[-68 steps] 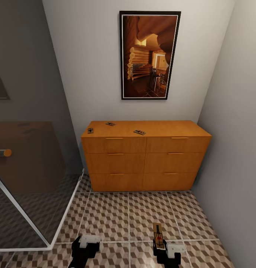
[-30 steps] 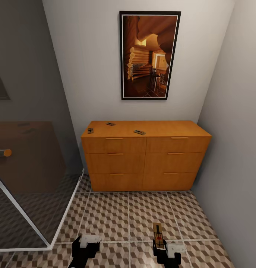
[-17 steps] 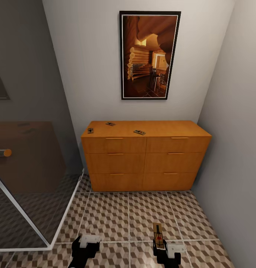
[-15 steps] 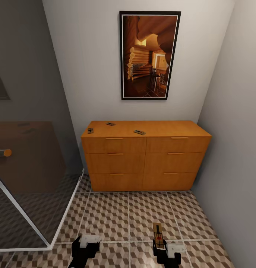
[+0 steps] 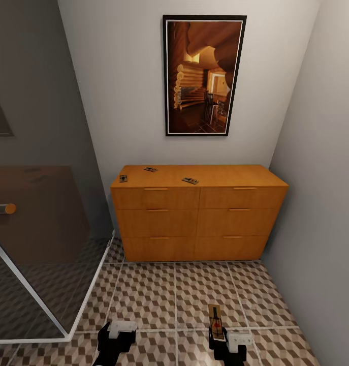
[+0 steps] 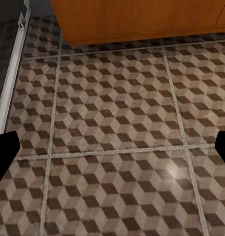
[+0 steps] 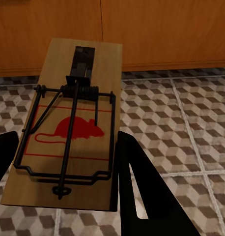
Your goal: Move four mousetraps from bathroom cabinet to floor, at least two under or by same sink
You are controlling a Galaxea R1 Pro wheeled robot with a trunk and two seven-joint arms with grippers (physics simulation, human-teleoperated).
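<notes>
Across the cube-patterned tiled bathroom floor [image 5: 159, 290] stands the wide orange-brown wooden cabinet [image 5: 199, 213], three small tan mousetraps [image 5: 190, 180] on top; right pincer [image 5: 221, 341] clamps a fourth mousetrap [image 7: 73, 123], long axis pointing cabinetward; left pincer [image 5: 115, 339] spread, empty.

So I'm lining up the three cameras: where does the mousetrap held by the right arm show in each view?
Head view: held mousetrap at the bottom edge, right of centre, in the right tool.
Left wrist view: not in it; cube-pattern floor tiles and the cabinet's base.
Right wrist view: large, left of centre, red mouse print up.
Shared landmark: the orange-brown cabinet.
</notes>
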